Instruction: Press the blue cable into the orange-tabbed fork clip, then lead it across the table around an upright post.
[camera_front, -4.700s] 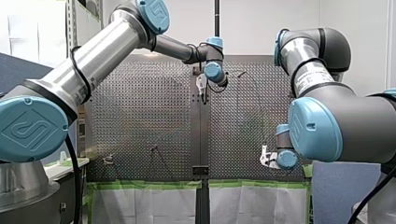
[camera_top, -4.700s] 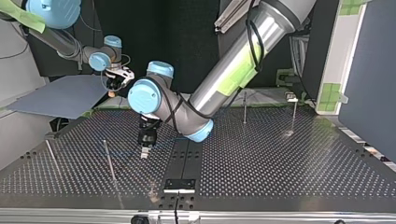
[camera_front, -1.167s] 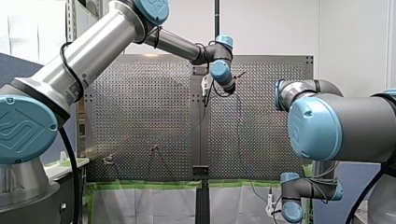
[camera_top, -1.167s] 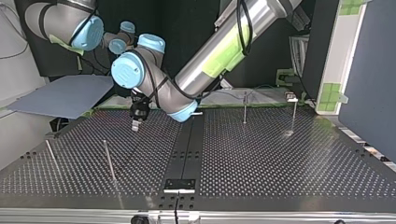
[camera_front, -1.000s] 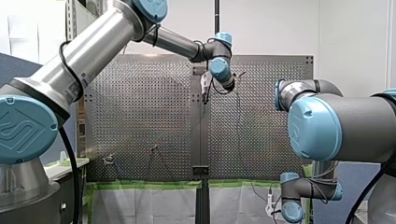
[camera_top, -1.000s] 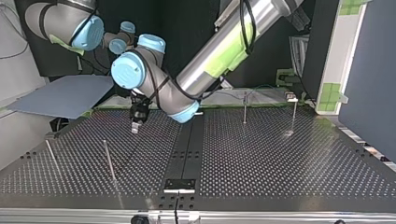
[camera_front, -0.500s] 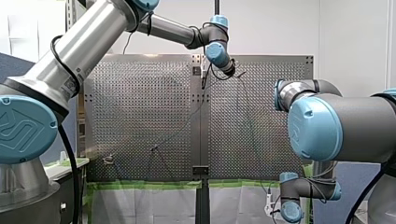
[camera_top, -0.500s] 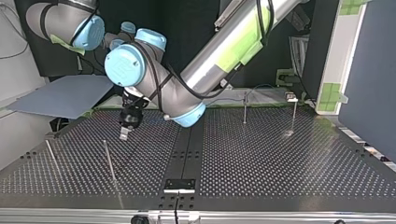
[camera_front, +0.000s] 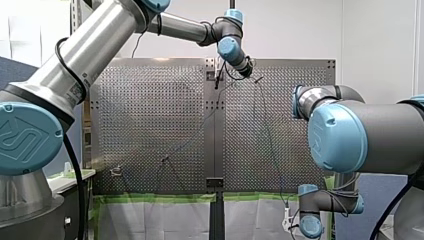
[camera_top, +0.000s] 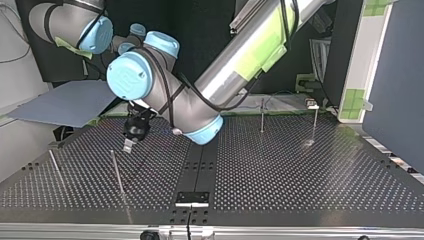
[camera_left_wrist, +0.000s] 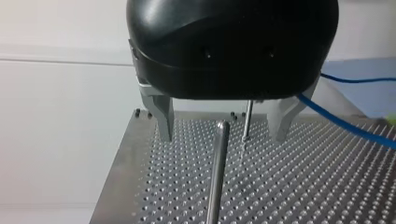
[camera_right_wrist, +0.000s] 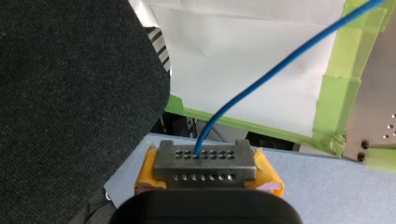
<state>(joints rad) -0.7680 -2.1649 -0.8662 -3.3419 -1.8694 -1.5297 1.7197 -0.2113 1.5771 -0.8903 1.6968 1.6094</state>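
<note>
1. One blue cable (camera_right_wrist: 261, 81) is the thing to watch. Its end is pinched in my right gripper (camera_right_wrist: 205, 161), whose yellow pads (camera_right_wrist: 267, 173) sit pressed in on either side of a grey, holed block where the cable comes out.
2. From that grip the cable curves up and away, over a white sheet (camera_right_wrist: 243, 46) edged with green tape (camera_right_wrist: 336, 93).
3. Seen from the front, the right gripper hangs low at the near right, off the near edge of the perforated table (camera_top: 300, 170).
4. Further along, the same cable runs just beside my left gripper (camera_left_wrist: 223, 137), on the outer side of one of its metal fingers (camera_left_wrist: 163, 116). Whether cable and finger touch I cannot tell.
5. Those two fingers are spread wide apart under the black body.
6. An upright post (camera_left_wrist: 217, 177) stands ahead of the left gripper, in line with the gap between the fingers. A thinner post (camera_left_wrist: 248, 119) stands farther off on the table.
7. In the top view the left gripper points down at the table on the view's left side, with two slim posts nearer the camera.
</note>
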